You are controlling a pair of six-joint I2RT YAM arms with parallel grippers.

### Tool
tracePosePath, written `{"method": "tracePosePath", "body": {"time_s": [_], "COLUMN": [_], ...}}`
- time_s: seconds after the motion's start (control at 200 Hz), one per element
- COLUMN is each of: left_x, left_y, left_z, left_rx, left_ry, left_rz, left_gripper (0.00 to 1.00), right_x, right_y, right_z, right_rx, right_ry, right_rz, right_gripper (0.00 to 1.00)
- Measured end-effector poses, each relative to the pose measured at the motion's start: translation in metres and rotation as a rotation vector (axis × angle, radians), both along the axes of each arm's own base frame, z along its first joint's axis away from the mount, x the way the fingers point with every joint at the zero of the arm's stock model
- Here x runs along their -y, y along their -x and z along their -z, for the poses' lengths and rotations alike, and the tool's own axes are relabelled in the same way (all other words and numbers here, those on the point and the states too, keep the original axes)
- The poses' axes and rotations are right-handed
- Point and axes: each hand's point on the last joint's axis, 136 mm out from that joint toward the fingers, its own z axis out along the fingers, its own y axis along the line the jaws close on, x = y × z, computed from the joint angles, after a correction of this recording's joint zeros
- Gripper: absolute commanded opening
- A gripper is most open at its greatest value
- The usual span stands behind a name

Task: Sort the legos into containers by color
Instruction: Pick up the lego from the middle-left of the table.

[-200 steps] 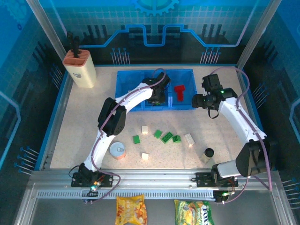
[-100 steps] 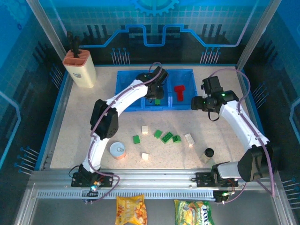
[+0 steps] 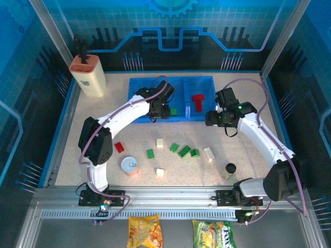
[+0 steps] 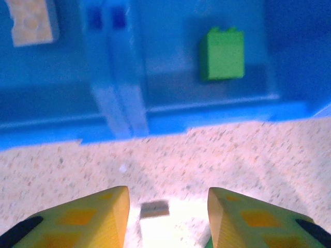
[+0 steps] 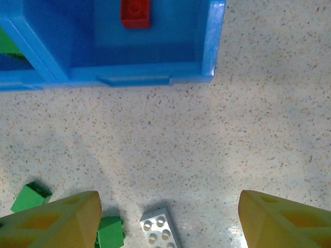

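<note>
Tray at the back, loose bricks scattered in front.
The tray [image 3: 204, 88] sits mid-back on the table [image 3: 77, 119], with the holder [image 3: 88, 75] to its left in the far corner. There is a left brick [image 4: 32, 20] in the left compartment, a middle brick [image 3: 174, 111] in the middle one and a right brick [image 3: 198, 101] in the right one. A row of loose bricks [image 3: 184, 151] lies in front of the tray, with the can [image 3: 129, 166] front-left of it and the cap [image 3: 230, 168] front-right.

Tray [image 3: 204, 85]: opaque blue plastic, smooth, slight gloss. Legos [image 4: 224, 54]: glossy moulded plastic, studded tops. Tabletop [image 5: 207, 144]: speckled stone-look, matt, glare patch in front of tray. Can [image 3: 129, 166] front-left of tray: bright metal. Gripper fingers [image 5: 57, 219]: matt yellow plastic.
</note>
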Motion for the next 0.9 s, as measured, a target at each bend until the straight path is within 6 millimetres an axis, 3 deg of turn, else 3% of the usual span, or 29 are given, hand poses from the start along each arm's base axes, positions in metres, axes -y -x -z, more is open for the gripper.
{"method": "tracePosePath", "body": {"time_s": [0.435,0.745,0.9], "left_x": [-0.040,-0.043,-0.043], "left_y": [0.071,0.117,0.130], "left_z": [0.039,0.086,0.100], "left_rx": [-0.115,-0.228,-0.257], "left_ry": [-0.004,0.004,0.007], "left_rz": [-0.089,-0.121,-0.139], "left_gripper": [0.47,0.54,0.59], "right_x": [-0.003,-0.002,-0.003], "right_y": [0.003,0.005,0.008], "right_z": [0.004,0.005,0.006], "right_rx": [-0.010,-0.019,-0.028], "right_ry": [0.007,0.013,0.018], "right_rz": [-0.010,-0.009,-0.013], "right_gripper": [0.71,0.71,0.72]}}
